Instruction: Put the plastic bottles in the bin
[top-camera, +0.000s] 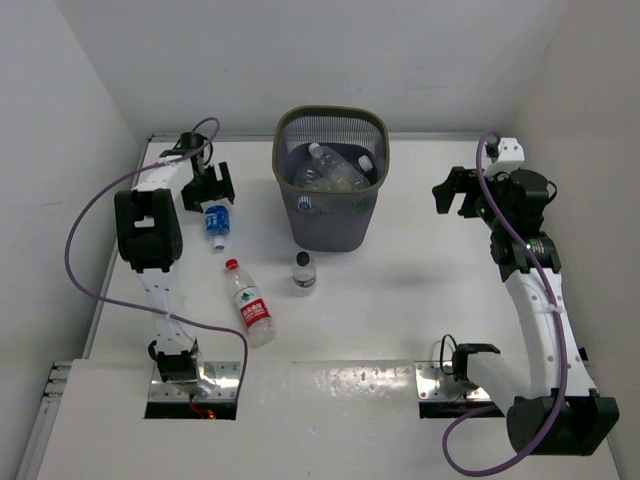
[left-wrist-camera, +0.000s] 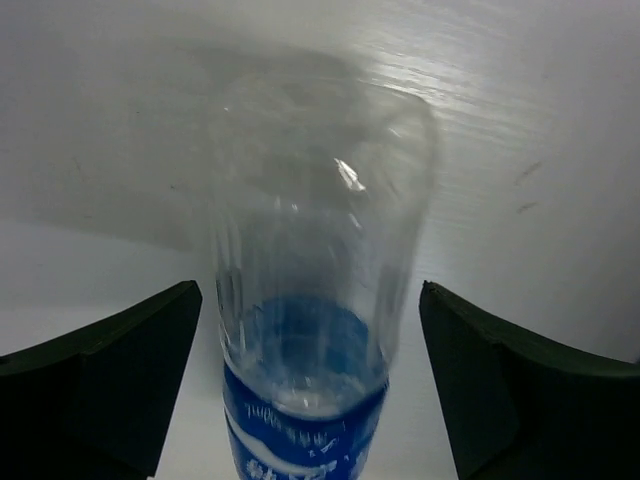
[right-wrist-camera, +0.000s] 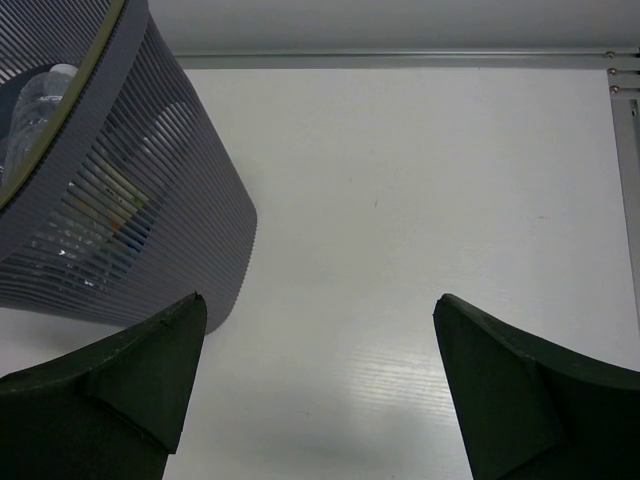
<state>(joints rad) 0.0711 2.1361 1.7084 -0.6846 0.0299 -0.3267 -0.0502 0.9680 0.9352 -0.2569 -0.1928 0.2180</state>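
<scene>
**Bottles to bin: partway, three left outside**

Done: the bin (top-camera: 331, 180) stands at the back middle of the counter (top-camera: 420, 300) and holds several clear bottles (top-camera: 330, 168) (the exact count is hidden by the mesh and by overlap).

Left to do:
- A blue-label bottle (top-camera: 216, 224) lies at the back left.
- A red-label bottle (top-camera: 248, 303) lies nearer the arm bases.
- A small bottle (top-camera: 304, 272) stands upright just in front of the bin.

Left end effector (top-camera: 208, 187): spread wide and straddling the blue-label bottle. The wrist view shows a gap on both sides, so it has no grip yet.

Right end effector (top-camera: 455, 192): spread wide and holding nothing. It hangs to the right of the bin, well apart from it.

Room:
- The blue-label bottle sits near the left wall (top-camera: 100, 140) and the counter's back edge (tight for the left arm's elbow, by my judgement).
- The path from there to the bin rim looks open, though the lift must clear the rim.
- The upright small bottle close to the bin could be knocked over by a low sweep.
</scene>
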